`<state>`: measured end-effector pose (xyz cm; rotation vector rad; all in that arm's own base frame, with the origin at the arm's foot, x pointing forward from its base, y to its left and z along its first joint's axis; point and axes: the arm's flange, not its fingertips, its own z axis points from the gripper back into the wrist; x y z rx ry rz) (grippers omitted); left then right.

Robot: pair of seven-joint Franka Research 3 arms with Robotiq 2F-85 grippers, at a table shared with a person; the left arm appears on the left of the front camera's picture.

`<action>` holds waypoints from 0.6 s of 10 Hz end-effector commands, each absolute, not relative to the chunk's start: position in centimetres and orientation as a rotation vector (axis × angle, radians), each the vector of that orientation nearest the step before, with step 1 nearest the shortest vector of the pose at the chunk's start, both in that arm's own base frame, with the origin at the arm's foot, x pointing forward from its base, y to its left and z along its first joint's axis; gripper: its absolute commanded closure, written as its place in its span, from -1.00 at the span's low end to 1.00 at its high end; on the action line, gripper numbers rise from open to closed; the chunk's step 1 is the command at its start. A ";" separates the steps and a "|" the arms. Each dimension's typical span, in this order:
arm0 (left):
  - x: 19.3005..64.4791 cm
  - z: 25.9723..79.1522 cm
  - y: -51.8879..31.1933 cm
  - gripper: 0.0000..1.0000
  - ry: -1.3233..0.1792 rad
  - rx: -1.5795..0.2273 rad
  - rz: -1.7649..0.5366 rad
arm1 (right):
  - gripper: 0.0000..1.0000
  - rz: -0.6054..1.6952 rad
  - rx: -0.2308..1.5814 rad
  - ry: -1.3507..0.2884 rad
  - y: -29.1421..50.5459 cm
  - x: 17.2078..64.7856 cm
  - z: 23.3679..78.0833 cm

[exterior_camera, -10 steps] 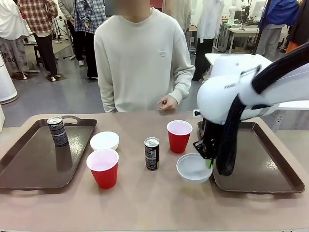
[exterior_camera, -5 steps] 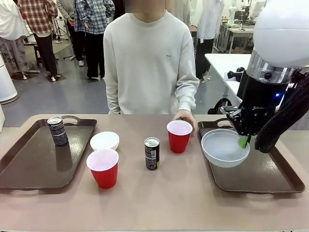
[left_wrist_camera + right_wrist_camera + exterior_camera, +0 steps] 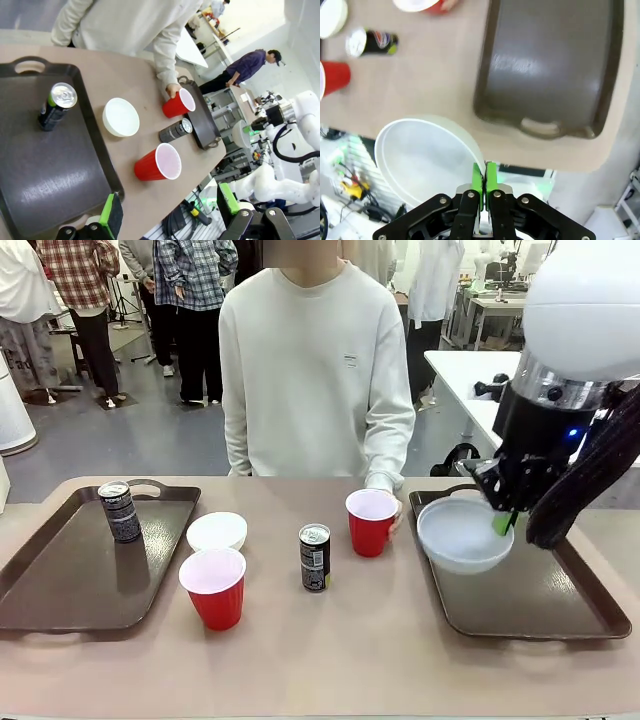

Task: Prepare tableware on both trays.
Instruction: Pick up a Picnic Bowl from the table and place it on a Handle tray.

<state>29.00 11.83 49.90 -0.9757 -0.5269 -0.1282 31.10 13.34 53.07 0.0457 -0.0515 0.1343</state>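
White, the bowl (image 3: 463, 533) is clamped by its rim in the right gripper (image 3: 503, 523) over the right tray (image 3: 545, 595); the left gripper (image 3: 169, 206) is spread wide.

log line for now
right gripper jaws shut on bowl over right tray | left gripper jaws open | person's hand at red cup

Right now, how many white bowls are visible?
2. One white bowl on the table beside the left tray; the other bowl in the right end effector, over the right tray.
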 end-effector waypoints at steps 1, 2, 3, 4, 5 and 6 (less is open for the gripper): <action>29.1 49.9 11.8 -1.00 -0.537 -0.984 -0.136 | 0.93 0.068 0.032 -0.141 9.9 34.3 51.4; 29.1 49.9 11.8 -1.00 -0.537 -0.984 -0.136 | 0.93 0.018 0.025 -0.163 8.1 35.4 51.3; 29.1 49.9 11.8 -1.00 -0.537 -0.984 -0.136 | 0.93 -0.031 0.037 -0.146 6.5 36.4 51.3; 29.1 49.9 11.8 -1.00 -0.537 -0.984 -0.136 | 0.93 -0.079 0.027 -0.139 5.3 36.9 50.9; 29.1 49.9 11.8 -1.00 -0.537 -0.984 -0.136 | 0.93 -0.116 0.010 -0.161 4.3 37.2 50.6; 29.1 49.9 11.8 -1.00 -0.537 -0.984 -0.136 | 0.93 -0.135 0.022 -0.162 3.6 37.5 50.2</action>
